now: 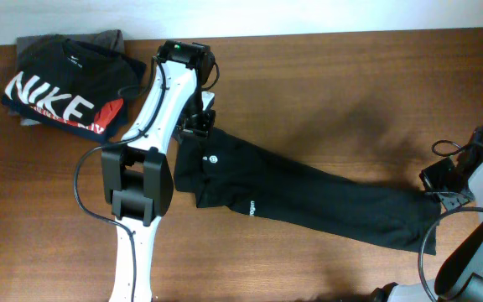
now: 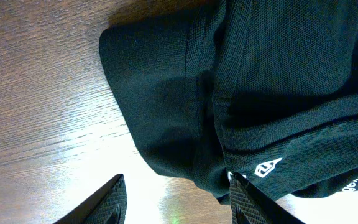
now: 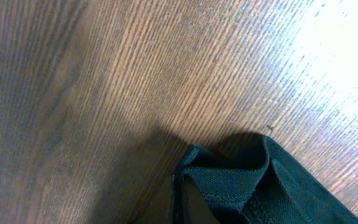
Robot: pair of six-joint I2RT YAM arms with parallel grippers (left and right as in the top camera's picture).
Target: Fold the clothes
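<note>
The plain black top [image 1: 309,193] lies stretched in a long diagonal band across the wooden table, with its small white round tag [image 1: 211,157] and tiny white print [image 1: 252,205] near its left end. My left gripper [image 1: 198,124] is at the top's upper left end. In the left wrist view its fingers [image 2: 178,186] are wide apart, with the top's folded edge [image 2: 166,106] and white logo [image 2: 268,167] by the right finger. My right gripper [image 1: 437,191] is at the far right end. In the right wrist view it [image 3: 185,211] pinches a bunched corner of the top [image 3: 260,186].
A pile of folded garments sits at the back left, topped by a black T-shirt with white "NIKE" lettering [image 1: 57,96] over grey cloth [image 1: 111,38]. Bare wood table [image 1: 350,75] lies behind the top. A cable [image 1: 86,189] loops beside the left arm.
</note>
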